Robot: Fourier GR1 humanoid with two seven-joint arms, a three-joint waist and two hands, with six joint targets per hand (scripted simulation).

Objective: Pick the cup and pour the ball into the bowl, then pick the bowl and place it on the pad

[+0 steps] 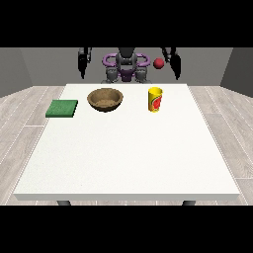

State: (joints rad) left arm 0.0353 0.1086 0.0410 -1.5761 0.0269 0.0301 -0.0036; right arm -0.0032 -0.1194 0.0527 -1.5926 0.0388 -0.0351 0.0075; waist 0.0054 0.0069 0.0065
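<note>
A yellow cup (pixel 155 99) with a red and green mark stands upright on the white table (pixel 128 148), right of centre near the far edge. A red ball (pixel 158 63) shows in the air above the cup, well clear of its rim. A brown bowl (pixel 105 99) sits left of the cup, upright. A flat green pad (pixel 62 108) lies at the table's left side. The hand at the view's right (pixel 176 66) hangs raised beyond the far edge, just right of the ball and not touching it. The hand at the view's left (pixel 83 63) hangs likewise behind the table.
The robot's torso (pixel 126 66) with purple rings stands behind the far edge between the two arms. The wide near part of the table lies in front of the cup, bowl and pad. Wooden floor surrounds the table.
</note>
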